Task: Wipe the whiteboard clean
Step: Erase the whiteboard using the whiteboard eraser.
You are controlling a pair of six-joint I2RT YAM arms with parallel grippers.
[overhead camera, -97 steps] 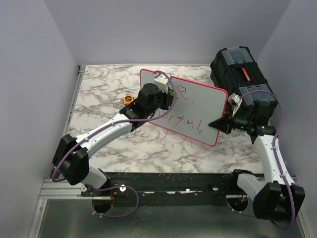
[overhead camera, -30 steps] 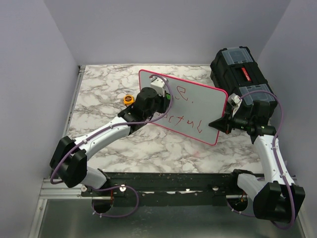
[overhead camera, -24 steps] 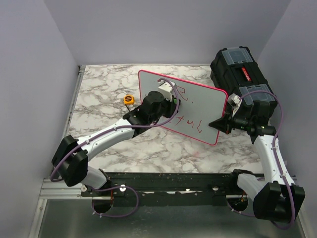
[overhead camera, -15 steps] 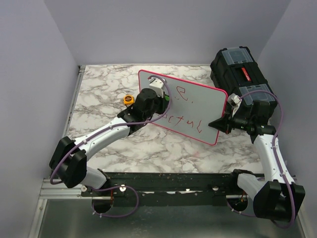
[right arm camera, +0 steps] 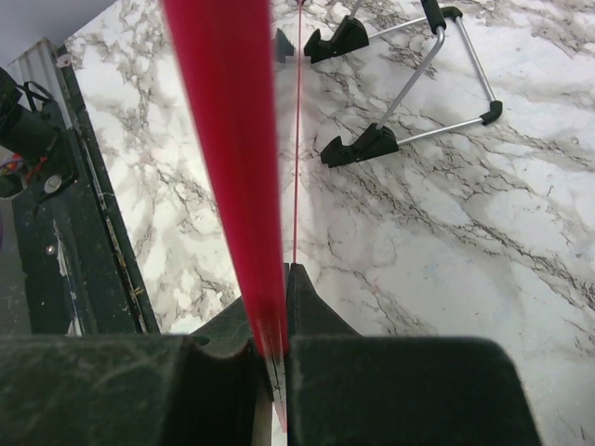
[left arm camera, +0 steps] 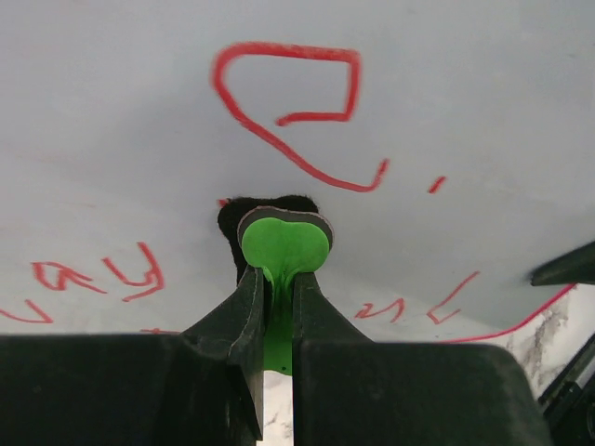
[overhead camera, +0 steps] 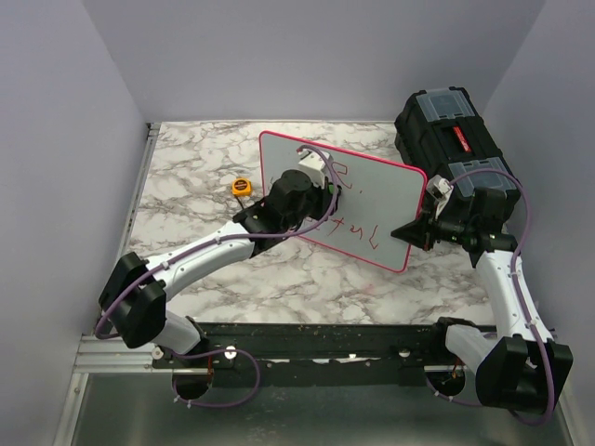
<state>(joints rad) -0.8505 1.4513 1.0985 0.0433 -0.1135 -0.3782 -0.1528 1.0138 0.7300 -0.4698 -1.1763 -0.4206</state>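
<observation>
Orange tape measure [overhead camera: 241, 186] sat on the marble table [overhead camera: 186, 167], just left of the whiteboard's left edge, not touching it.

Left gripper [left arm camera: 276, 290] was clenched on the green handle of a small eraser [left arm camera: 284, 243]. The eraser's black felt side faced the whiteboard [overhead camera: 386, 190] on its left half and looked to be in contact with it.

The whiteboard stood propped up and tilted on the table. Red lettering [left arm camera: 288, 50] sat on the board above the eraser, with more strokes lower down on both sides of it.

Right gripper [overhead camera: 412, 232] was clamped on the whiteboard's right-hand edge near the lower right corner. In the right wrist view the pink-red rim [right arm camera: 228, 139] ran straight down between its closed fingers.

Behind the whiteboard, a wire stand [right arm camera: 409, 93] with black feet rested on the marble.

Black toolbox [overhead camera: 446, 130] sat just right of the whiteboard, close to its upper right corner.
</observation>
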